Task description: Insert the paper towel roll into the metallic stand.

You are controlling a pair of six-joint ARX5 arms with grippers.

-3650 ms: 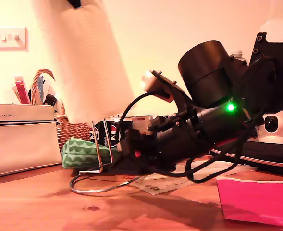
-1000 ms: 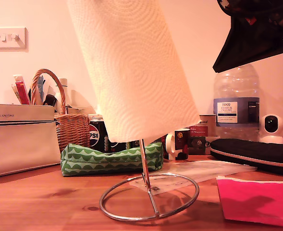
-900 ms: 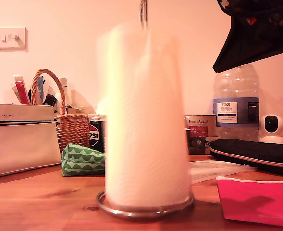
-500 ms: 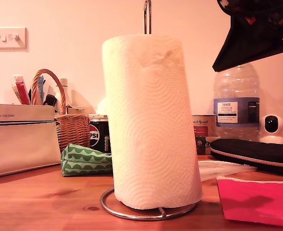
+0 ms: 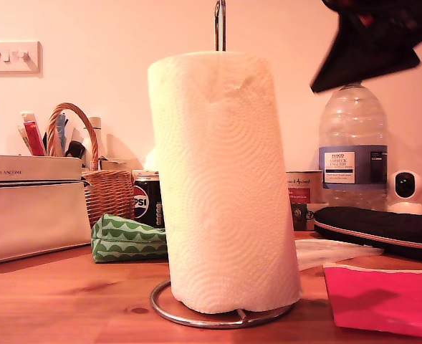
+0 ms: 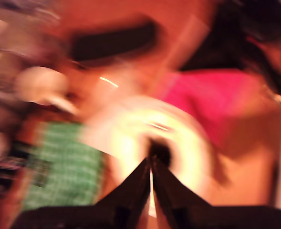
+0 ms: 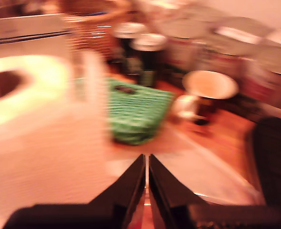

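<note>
The paper towel roll (image 5: 221, 179) stands nearly upright on the metallic stand, leaning slightly. The stand's chrome rod (image 5: 219, 25) pokes out of the roll's top and its ring base (image 5: 196, 320) lies on the wooden table. Nothing holds the roll. A dark, blurred arm (image 5: 368, 43) hangs at the exterior view's upper right, clear of the roll. In the blurred first wrist view, my first gripper (image 6: 150, 164) is shut and empty above the roll's top (image 6: 188, 143). My second gripper (image 7: 146, 162) is shut and empty, beside the roll (image 7: 30, 119).
Behind the roll lie a green patterned pouch (image 5: 125, 240), a wicker basket (image 5: 103, 190), a Pepsi can (image 5: 146, 201) and a white box (image 5: 31, 208). At the exterior view's right are a large water bottle (image 5: 352, 143), a black case (image 5: 379, 226) and a pink sheet (image 5: 382, 297).
The roll, tilted above the stand earlier, had already dropped over the rod and settled on the ring base. The dark arm at the upper right has shifted slightly and blurs.
</note>
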